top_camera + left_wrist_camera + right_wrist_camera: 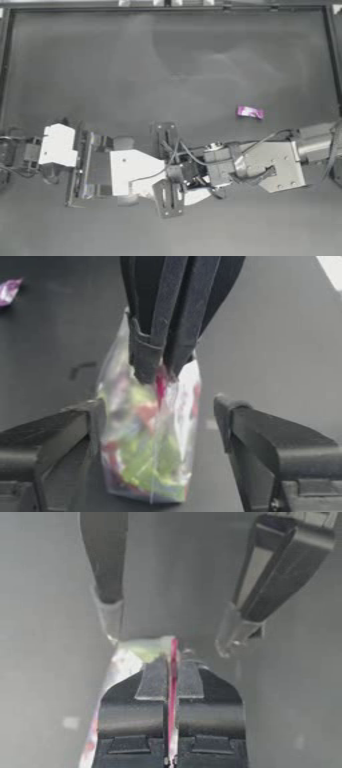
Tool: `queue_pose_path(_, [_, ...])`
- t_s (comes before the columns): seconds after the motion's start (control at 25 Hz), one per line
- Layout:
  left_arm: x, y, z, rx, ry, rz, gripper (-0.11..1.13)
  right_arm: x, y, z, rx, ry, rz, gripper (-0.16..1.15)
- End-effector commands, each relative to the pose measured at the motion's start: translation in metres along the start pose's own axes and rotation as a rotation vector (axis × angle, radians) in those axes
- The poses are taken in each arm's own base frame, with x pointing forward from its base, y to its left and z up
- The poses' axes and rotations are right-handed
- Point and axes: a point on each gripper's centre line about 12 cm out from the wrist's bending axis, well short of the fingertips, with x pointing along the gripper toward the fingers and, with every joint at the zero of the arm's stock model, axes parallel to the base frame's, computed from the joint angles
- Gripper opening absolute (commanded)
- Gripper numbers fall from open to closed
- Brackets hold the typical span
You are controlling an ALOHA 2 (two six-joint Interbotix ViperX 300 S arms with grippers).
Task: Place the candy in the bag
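Right gripper sits closest to its wrist camera, clenched on the pink-red zip strip of the bag, jaws pinching the rim flat. Bag hangs from that pinch, upright, clear plastic with colourful sweets bunched in the lower part. My left gripper is released, jaws spread wide on either side of the bag; one jaw looks just beside or touching the film, the other apart from it, nothing clamped. From the top view both grippers meet low in the middle of the counter.

Candy lies alone on the counter, well apart from both grippers, over toward the right arm's side. Pink-magenta wrapper, shiny, with white patches.

Handling guess: candy is very light, wrapper slick and crinkly, likely to skid if nudged from one side. I'd take it across the middle of its body with both jaws closing evenly, not by the wrapper ends. Bag is limp film, no stiffness of its own; the zip strip is the only firm hold. Mouth looks pinched closed where I grip it, so it likely needs opening before the candy goes in.
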Motion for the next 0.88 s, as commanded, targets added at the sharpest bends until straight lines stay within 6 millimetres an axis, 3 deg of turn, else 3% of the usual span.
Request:
queue_pose_path(0.04, [0.0029,0.0011,0.0111,-0.006,-0.042,0.007,0.96,-0.0221,-0.0023,0.0113,0.003,-0.063,0.002,0.05])
queue_pose_path(0.32, [0.005,0.0029,0.0124,-0.008,-0.065,0.013,0.95,-0.0225,0.0,0.0114,0.001,-0.064,0.006,0.05])
queue_pose_path(0.64, [0.0056,0.0027,0.013,-0.007,-0.065,0.012,0.76,-0.0218,0.0001,0.0113,-0.001,-0.064,0.005,0.05])
queue_pose_path(0.88, [0.0084,0.0026,0.0148,-0.008,-0.068,0.012,0.74,-0.0211,0.0003,0.0116,-0.002,-0.067,0.006,0.05])
